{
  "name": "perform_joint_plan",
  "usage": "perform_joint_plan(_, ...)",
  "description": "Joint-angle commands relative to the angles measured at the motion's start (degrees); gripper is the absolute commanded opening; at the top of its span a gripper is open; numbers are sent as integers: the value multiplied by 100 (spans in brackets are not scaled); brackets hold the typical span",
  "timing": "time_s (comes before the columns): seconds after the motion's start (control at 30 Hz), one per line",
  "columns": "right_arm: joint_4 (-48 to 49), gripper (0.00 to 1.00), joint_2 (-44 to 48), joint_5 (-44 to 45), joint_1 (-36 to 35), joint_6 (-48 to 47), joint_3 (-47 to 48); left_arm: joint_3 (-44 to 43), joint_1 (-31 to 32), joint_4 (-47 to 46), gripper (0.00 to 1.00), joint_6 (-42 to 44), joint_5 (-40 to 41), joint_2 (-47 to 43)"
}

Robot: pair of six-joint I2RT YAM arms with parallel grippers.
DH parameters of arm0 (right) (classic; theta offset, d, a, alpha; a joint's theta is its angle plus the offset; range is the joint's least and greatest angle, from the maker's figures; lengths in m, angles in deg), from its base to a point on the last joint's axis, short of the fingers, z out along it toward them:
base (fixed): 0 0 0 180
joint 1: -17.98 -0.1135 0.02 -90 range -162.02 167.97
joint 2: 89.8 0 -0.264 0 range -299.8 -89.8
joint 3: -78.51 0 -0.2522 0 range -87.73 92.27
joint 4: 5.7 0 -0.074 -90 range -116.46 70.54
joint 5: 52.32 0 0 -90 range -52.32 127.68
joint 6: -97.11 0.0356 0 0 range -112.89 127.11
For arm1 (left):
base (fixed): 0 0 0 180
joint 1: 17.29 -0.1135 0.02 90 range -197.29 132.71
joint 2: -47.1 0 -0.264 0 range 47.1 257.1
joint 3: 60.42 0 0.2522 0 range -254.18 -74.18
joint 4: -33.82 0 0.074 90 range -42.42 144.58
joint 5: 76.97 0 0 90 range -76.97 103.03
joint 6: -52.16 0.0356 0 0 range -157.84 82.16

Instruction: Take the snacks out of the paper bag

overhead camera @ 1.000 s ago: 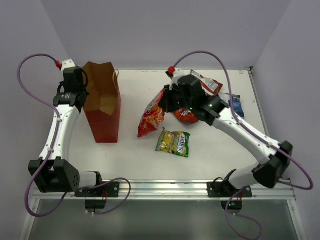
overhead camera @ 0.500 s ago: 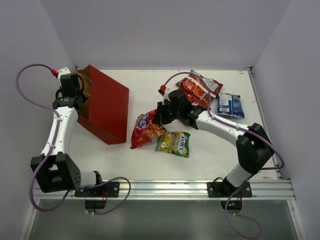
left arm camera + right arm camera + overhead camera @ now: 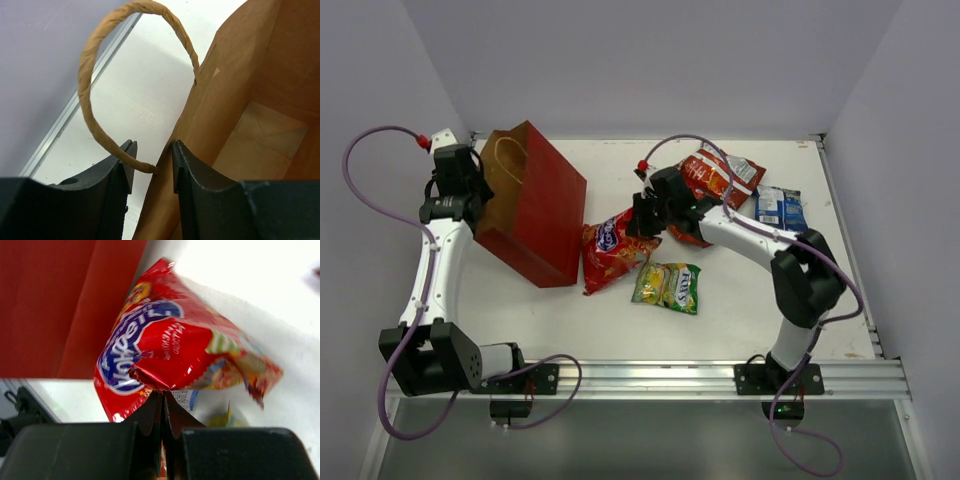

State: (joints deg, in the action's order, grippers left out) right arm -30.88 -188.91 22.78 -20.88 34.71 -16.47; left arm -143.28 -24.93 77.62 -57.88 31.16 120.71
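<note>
The red-brown paper bag (image 3: 535, 210) leans over at the left, its mouth toward my left gripper (image 3: 470, 192). In the left wrist view that gripper (image 3: 152, 150) is open: the bag's brown wall (image 3: 235, 95) and the end of a tan cord handle (image 3: 89, 65) sit loosely between the jaws. My right gripper (image 3: 642, 215) is shut on the crimped edge of a red chip bag (image 3: 610, 250), also seen at the closed tips (image 3: 163, 395) as a red chip bag (image 3: 160, 345) beside the paper bag. A green-yellow snack (image 3: 667, 286), a blue-white snack (image 3: 780, 208) and another red snack (image 3: 720, 172) lie on the table.
An orange snack (image 3: 688, 237) lies partly under my right arm. The metal rail (image 3: 650, 378) runs along the near edge, and white walls close in the back and both sides.
My left jaws have parted off the paper bag's rim, and the bag has tipped from upright to leaning. My right gripper carried the red chip bag down beside the paper bag.
</note>
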Motion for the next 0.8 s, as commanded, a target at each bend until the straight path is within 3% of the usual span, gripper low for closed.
perform_joint_plan(0.0,-281,0,-669,276,44,-228,958,-183,-1,-200,40,17,-99,-206)
perform_joint_plan(0.17,-703,0,-1408,373,176,-307,2074,-218,-1,-201,42,-1,-301,-337)
perform_joint_plan(0.27,-791,1,-1392,461,352,-351,2050,-235,-1,-201,42,-1,-407,-434)
perform_joint_plan(0.37,-958,29,-1287,549,387,-622,1997,-235,-1,-183,45,52,-407,-496)
perform_joint_plan(0.4,-1011,44,-1208,575,396,-667,1988,-244,-1,-174,46,69,-389,-496)
perform_joint_plan(0.5,-1213,61,-867,785,396,-755,1891,-288,-1,-148,48,87,-372,-496)
perform_joint_plan(0.6,-1450,75,-270,1171,396,-738,1768,-376,-1,-104,49,96,-363,-496)
perform_joint_plan(0.77,-2239,84,576,1516,396,-975,1960,-516,-1,1,54,96,-372,-496)
